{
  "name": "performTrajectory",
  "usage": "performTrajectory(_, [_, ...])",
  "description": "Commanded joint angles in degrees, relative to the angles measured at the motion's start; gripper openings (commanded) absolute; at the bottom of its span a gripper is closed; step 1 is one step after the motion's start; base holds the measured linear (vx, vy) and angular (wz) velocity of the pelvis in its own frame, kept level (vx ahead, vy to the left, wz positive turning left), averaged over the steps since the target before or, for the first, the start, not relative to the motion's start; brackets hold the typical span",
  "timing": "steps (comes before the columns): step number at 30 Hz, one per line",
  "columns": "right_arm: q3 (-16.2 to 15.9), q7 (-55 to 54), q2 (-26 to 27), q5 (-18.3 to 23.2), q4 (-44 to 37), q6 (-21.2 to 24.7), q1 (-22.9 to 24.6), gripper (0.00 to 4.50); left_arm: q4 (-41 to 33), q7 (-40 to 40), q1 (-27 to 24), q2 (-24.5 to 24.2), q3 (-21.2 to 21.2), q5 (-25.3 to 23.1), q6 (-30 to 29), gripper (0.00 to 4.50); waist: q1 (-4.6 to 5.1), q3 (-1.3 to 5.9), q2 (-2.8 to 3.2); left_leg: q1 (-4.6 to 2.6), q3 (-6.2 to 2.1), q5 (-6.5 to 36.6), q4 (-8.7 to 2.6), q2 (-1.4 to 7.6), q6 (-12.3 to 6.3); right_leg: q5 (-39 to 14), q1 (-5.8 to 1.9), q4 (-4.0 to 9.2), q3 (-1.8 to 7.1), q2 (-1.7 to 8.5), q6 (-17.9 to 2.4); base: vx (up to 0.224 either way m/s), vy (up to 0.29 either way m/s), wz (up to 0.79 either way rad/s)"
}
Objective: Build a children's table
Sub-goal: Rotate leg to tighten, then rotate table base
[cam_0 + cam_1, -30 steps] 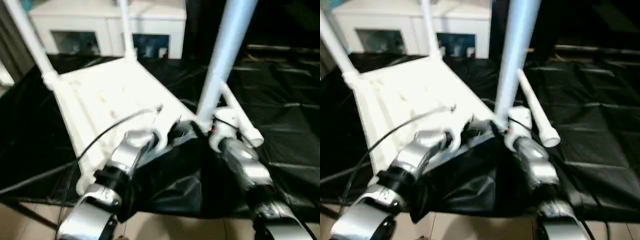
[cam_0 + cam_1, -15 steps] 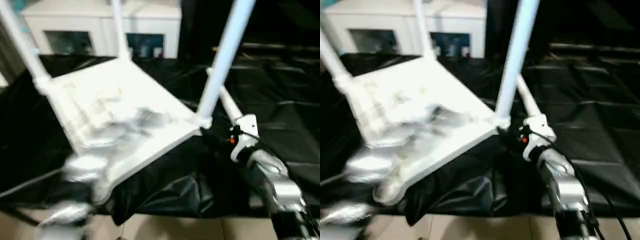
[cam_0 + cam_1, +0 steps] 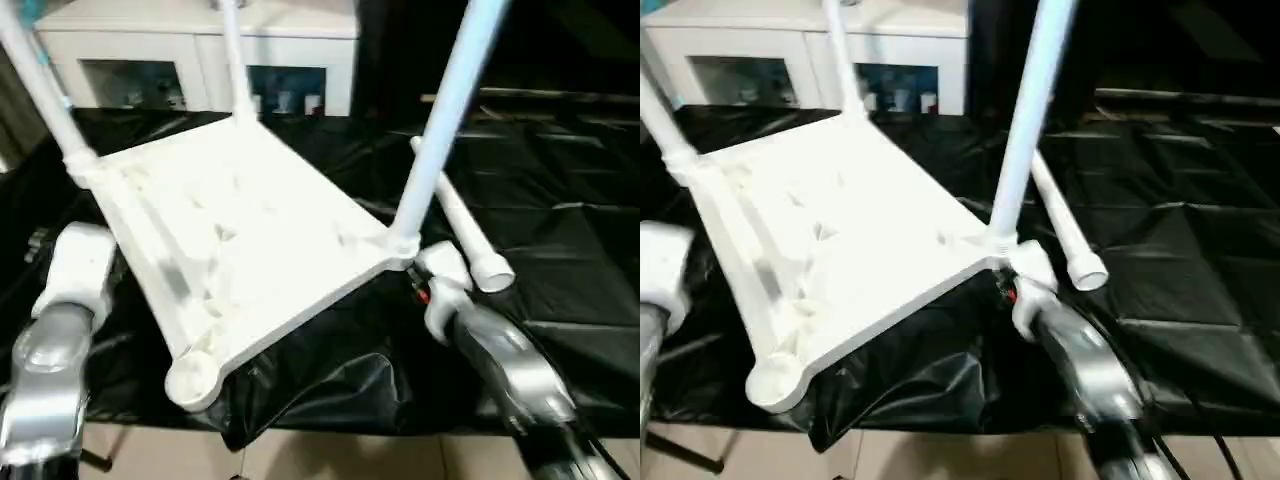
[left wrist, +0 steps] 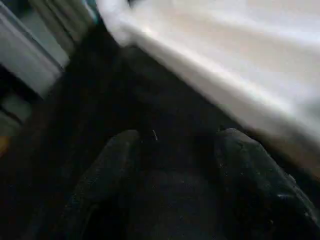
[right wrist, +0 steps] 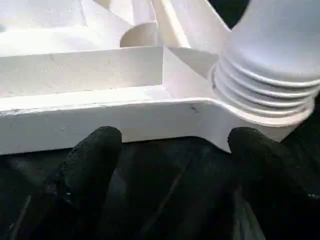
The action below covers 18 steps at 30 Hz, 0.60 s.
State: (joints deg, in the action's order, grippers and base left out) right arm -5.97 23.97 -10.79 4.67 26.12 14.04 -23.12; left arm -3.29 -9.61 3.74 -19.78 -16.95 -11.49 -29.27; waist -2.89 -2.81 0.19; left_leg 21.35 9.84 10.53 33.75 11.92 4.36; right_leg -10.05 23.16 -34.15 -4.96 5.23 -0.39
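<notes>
The right pincer [image 5: 170,145] gapes empty just before the upturned white plastic square tabletop [image 3: 250,230]. The left pincer [image 4: 175,150] stands open beside its edge, apart.

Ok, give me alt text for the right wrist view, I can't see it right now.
A white tabletop lies upside down, its ribbed underside and rim edge running across the view, with a tube leg seated in the threaded corner socket. The right gripper faces that rim with jaws apart and nothing between them, over black sheeting.
</notes>
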Motion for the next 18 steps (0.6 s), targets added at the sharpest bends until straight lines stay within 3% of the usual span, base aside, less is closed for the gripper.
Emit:
performTrajectory(1, [-0.34, -0.84, 0.91, -0.61, 2.75, -1.52, -1.55, 3.87, -2.17, -1.71, -0.22, 0.19, 1.26, 0.34, -2.14, 2.81, -0.12, 3.12, 0.88, -1.04, -0.16, 17.98, -4.54, 1.15, 0.09, -16.71, -1.62, 4.52, 2.56, 2.19, -9.35, 0.0, 0.0, 0.0])
performTrajectory(3, [0.42, -2.1, 2.15, -1.0, 7.35, -2.84, -4.57, 3.87, -3.89, -5.77, -1.02, 0.4, 3.79, 2.92, -5.69, 3.1, -0.27, 3.33, 0.69, -0.84, -0.29, 17.35, -4.65, 1.19, 0.38, -14.77, -1.92, 4.05, 2.61, 2.45, -9.83, 0.0, 0.0, 0.0])
performTrajectory(8, [1.83, -5.11, 3.46, -1.38, 14.53, -4.99, -8.8, 3.87, -6.8, -10.95, -1.72, -0.05, 7.63, 6.95, -8.58, 3.1, -0.15, 3.23, 0.64, -0.75, -0.25, 17.88, -4.63, 1.03, 0.64, -15.33, -1.99, 4.04, 2.61, 2.46, -10.12, 0.0, 0.0, 0.0])
performTrajectory(10, [3.49, -7.45, 4.35, -0.71, 18.52, -5.99, -11.39, 3.87, -9.28, -14.86, -1.35, -0.19, 10.58, 9.2, -11.82, 3.1, -0.3, 3.35, 0.76, -0.92, -0.13, 16.53, -4.52, 1.03, 0.62, -13.21, -1.95, 3.73, 2.63, 2.3, -10.55, 0.0, 0.0, 0.0])
performTrajectory(17, [3.69, -7.28, 4.38, -0.77, 17.73, -6.27, -11.67, 3.87, -8.26, -19.58, -0.61, 1.22, 14.33, 11.71, -9.88, 3.1, -0.43, 3.51, 0.22, -0.63, 0.11, 12.82, -4.28, 0.94, -0.38, -9.76, -2.42, 3.36, 2.66, 2.23, -11.01, 0.0, 0.0, 0.0])
performTrajectory(18, [4.76, -6.89, 4.49, 0.37, 17.57, -5.99, -11.78, 3.87, -5.87, -20.09, 0.23, 1.72, 15.16, 12.0, -6.14, 3.1, -0.35, 3.47, -0.12, -0.59, 0.23, 13.03, -4.25, 0.85, -0.64, -10.59, -2.45, 3.56, 2.69, 2.25, -10.67, 0.0, 0.0, 0.0])
